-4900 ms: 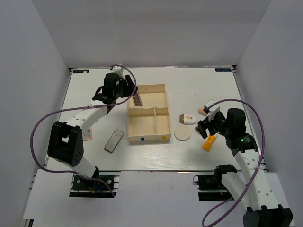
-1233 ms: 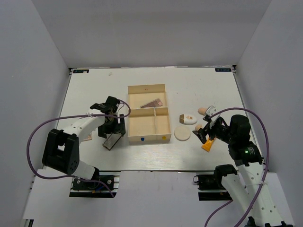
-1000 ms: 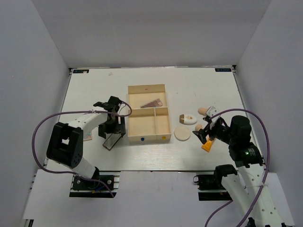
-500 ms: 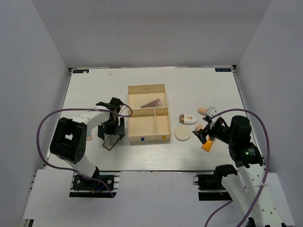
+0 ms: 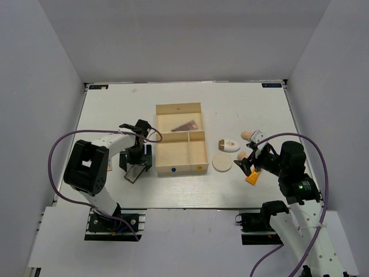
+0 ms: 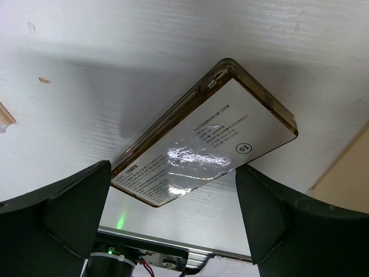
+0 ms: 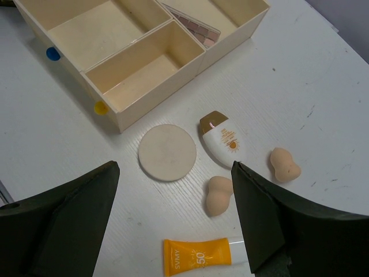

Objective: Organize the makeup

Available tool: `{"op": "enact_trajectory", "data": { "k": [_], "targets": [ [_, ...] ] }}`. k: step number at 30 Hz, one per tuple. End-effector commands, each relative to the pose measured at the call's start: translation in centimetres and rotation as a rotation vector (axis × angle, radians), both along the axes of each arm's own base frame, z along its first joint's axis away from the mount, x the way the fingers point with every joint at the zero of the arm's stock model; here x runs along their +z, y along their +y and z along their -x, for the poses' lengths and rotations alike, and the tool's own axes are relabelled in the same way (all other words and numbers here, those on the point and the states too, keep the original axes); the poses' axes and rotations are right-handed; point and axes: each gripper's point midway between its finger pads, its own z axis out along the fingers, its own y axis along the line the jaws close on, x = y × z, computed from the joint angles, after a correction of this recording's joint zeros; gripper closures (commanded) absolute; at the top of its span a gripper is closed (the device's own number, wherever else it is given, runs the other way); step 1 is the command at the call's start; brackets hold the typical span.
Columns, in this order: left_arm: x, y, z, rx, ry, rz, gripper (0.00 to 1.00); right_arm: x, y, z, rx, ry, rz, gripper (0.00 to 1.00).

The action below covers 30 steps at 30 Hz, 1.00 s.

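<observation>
1. The white table (image 5: 242, 104) carries everything.
2. The cream tray (image 5: 184, 169) with three compartments stands in the middle of the table.
3. The left gripper (image 5: 136, 163) hangs over the table at 8 o'clock from the tray. Its jaws are spread wide, one on each side of a palette, and they grip nothing.
4. The right gripper (image 5: 249, 163) is at 4 o'clock from the tray, also spread wide and with nothing in it.
5. The brownish palette (image 6: 213, 138) lies flat on the table under the left gripper, label side up.
6. The second palette (image 5: 185, 126) leans in the far compartment of the tray.
7. The round puff (image 5: 222, 163) lies just beside the tray's near right corner.
8. The orange tube (image 5: 252, 176) lies at 4 o'clock from the puff.
9. The white oval bottle (image 5: 229, 145) is at 12 o'clock from the puff.
10. One peach sponge (image 5: 247, 135) sits at 2 o'clock from the bottle, the other sponge (image 5: 241, 156) at 4 o'clock.
</observation>
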Motion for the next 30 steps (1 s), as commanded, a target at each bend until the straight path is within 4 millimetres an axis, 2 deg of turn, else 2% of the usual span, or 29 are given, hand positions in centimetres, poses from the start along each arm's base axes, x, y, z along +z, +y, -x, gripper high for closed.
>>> {"op": "enact_trajectory", "data": {
  "k": [1,7,13,25,27,30],
  "targets": [
    [-0.5,1.0,-0.7,0.013,-0.032,-0.066,0.02,0.3,0.3,0.2,0.02,-0.015,-0.002,0.16],
    [-0.5,0.6,-1.5,0.025,-0.035,-0.044,0.02,0.3,0.3,0.3,0.021,-0.017,-0.003,0.16],
    [-1.5,0.0,-1.5,0.036,-0.01,-0.017,0.02,0.4,0.3,0.5,0.026,-0.021,-0.006,0.16],
    [-1.3,-3.1,-1.0,0.027,-0.024,0.206,0.02,0.5,0.3,0.5,0.028,-0.023,-0.007,0.16],
    [-1.5,-3.8,-0.7,0.025,-0.028,0.25,0.04,0.5,0.3,0.6,0.028,-0.022,-0.007,0.15],
    [-2.2,-3.5,-0.3,0.032,-0.001,0.231,0.09,0.4,0.4,0.6,0.03,-0.022,-0.008,0.16]
  ]
}}
